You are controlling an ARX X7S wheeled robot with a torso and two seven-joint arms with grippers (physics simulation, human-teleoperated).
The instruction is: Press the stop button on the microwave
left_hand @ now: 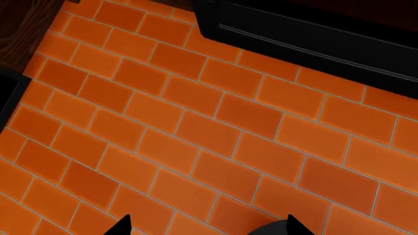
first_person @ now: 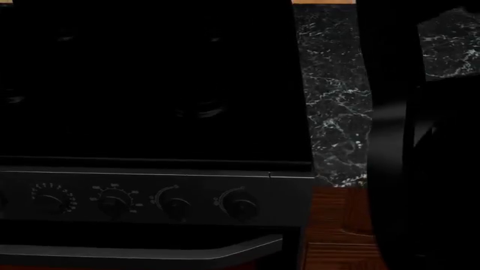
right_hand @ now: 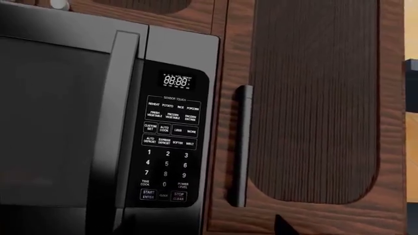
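Right wrist view: microwave keypad with STOP/CLEAR button at lower right corner, beside START. Right gripper well apart, jaw state impossible to tell. Best pressed squarely with one fingertip, avoiding neighbouring START key.

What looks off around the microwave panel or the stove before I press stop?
Nothing stands out. The microwave door is shut, its keypad and stop button look intact, and the cabinet door beside it is closed. The stove knobs sit in an even row.
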